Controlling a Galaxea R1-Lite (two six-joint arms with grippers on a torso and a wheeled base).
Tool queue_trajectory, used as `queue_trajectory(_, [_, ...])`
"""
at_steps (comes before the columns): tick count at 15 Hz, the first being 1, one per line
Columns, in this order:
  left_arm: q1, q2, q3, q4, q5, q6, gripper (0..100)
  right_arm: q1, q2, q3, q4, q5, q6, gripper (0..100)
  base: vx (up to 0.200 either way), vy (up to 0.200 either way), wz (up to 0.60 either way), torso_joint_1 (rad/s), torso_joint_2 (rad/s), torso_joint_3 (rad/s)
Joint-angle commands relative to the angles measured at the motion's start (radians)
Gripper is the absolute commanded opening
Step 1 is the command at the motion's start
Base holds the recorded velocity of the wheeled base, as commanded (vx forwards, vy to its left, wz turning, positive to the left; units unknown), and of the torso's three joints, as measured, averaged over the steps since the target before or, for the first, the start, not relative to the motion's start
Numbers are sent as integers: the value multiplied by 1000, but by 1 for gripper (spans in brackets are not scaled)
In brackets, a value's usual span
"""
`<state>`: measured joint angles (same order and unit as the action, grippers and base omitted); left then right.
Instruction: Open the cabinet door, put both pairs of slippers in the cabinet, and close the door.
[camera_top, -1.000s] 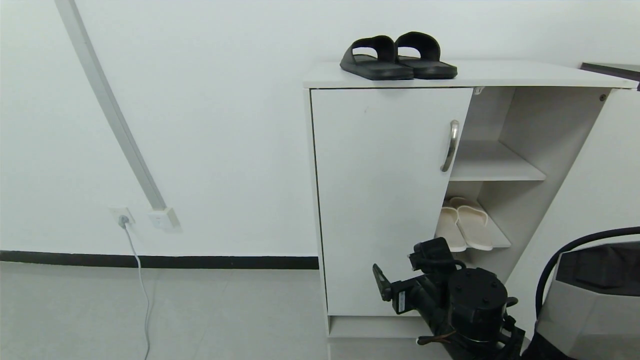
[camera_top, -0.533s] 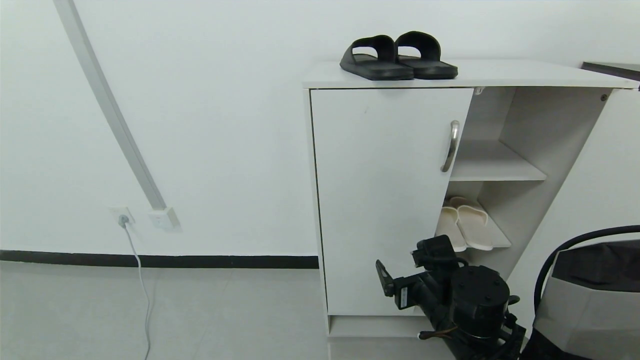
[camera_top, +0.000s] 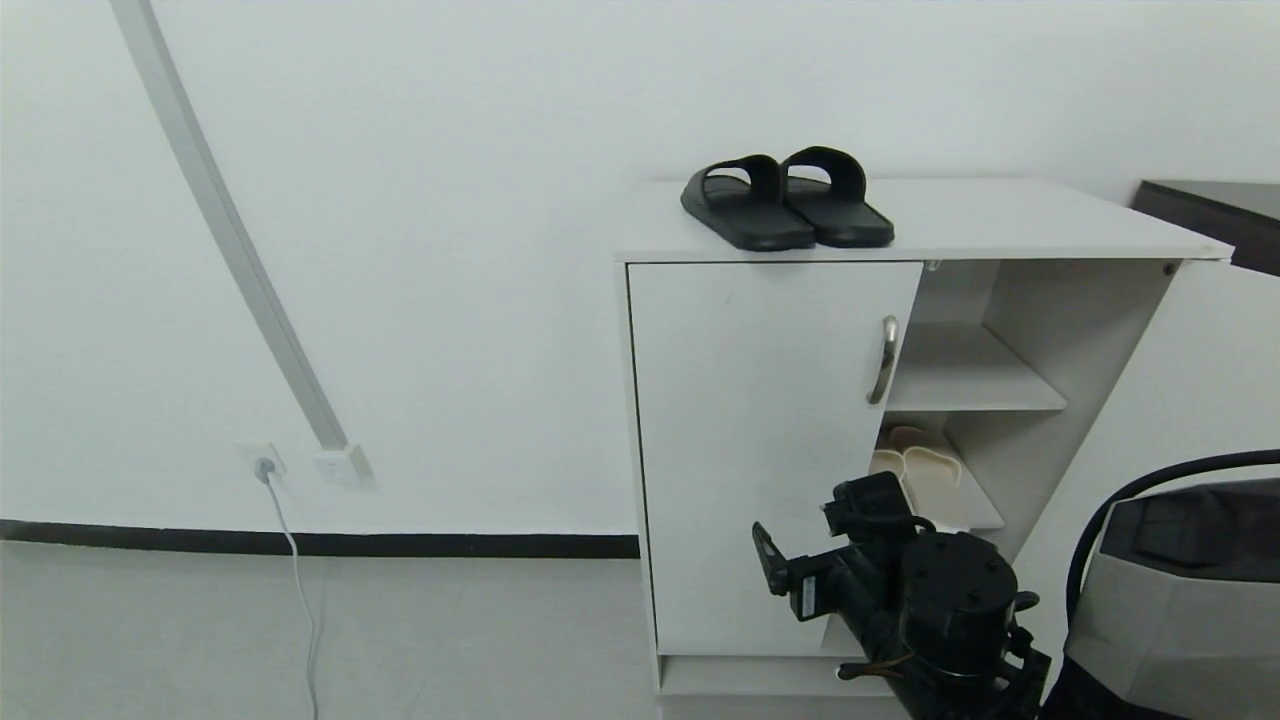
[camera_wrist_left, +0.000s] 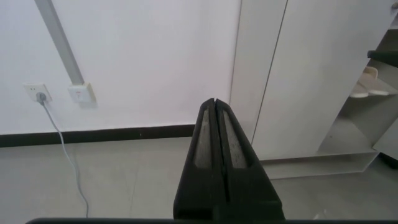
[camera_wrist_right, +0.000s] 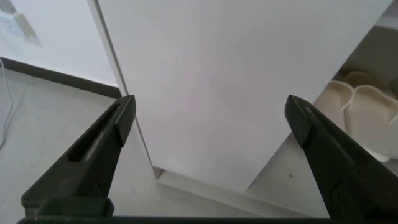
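Observation:
A pair of black slippers (camera_top: 787, 200) lies on top of the white cabinet (camera_top: 1000, 215). The cabinet's left door (camera_top: 750, 450) with its metal handle (camera_top: 882, 358) is closed; the right door (camera_top: 1210, 360) stands open. A pair of cream slippers (camera_top: 920, 465) (camera_wrist_right: 360, 109) rests on the lower shelf inside. My right gripper (camera_top: 810, 530) (camera_wrist_right: 210, 106) is open and empty, low in front of the closed left door. My left gripper (camera_wrist_left: 214, 109) is shut on nothing, out to the left of the cabinet above the floor.
A wall socket with a plugged-in cable (camera_top: 265, 467) and a slanted grey conduit (camera_top: 230, 240) are on the wall to the left. Open floor (camera_top: 400, 640) lies left of the cabinet. A dark tabletop (camera_top: 1210, 205) shows behind the cabinet on the right.
The head camera has moved, so the cabinet and slippers sit lower in the picture. My right gripper has hardly moved.

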<state>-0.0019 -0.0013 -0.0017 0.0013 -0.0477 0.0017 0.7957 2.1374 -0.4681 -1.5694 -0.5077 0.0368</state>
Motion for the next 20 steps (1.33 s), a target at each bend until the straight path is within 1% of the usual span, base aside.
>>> queue_trajectory(1, [0, 1, 0, 0, -1, 0, 0, 0, 1, -1, -1, 0, 0, 100, 0, 0, 0, 134, -461, -339])
queue_trajectory(11, [0, 1, 0, 0, -1, 1, 0, 0, 2, 0, -1, 0, 0, 100, 0, 0, 0, 161, -481, -324])
queue_trajectory(20, [0, 1, 0, 0, -1, 1, 0, 0, 2, 2, -1, 0, 0, 100, 0, 0, 0, 227, -545, -323])
